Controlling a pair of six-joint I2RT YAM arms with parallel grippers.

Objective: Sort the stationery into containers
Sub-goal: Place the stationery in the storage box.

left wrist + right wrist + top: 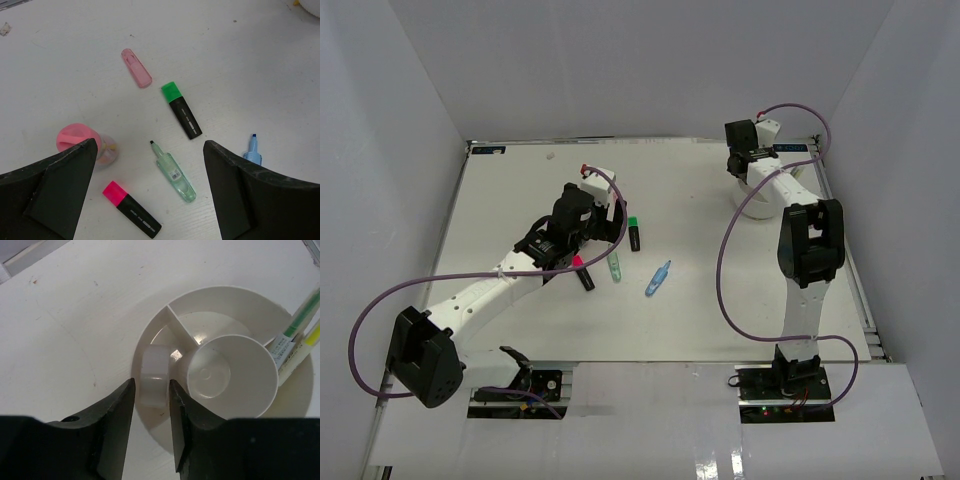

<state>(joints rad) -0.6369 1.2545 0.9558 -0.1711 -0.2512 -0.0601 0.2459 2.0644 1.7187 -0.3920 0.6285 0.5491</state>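
Observation:
In the left wrist view my left gripper (150, 145) is wide open and empty above loose stationery. Below it lie a pink-capped black highlighter (131, 209), a pale green marker (174, 172), a green-capped highlighter (181, 110), a pink pen cap (136, 68), a blue marker (252, 151) and a pink-capped glue stick (82, 142), partly hidden by my finger. My right gripper (152, 382) hangs over the white tub (230, 295). The tape ring (152, 372) stands on edge in a compartment between the fingertips, with a narrow gap at each side.
The tub (752, 205) sits at the far right of the table, under the right gripper (750, 180). A compartment at its right holds green and yellow pens (295, 340). The left gripper (595, 240) and the loose items are at mid-table. White walls enclose the table.

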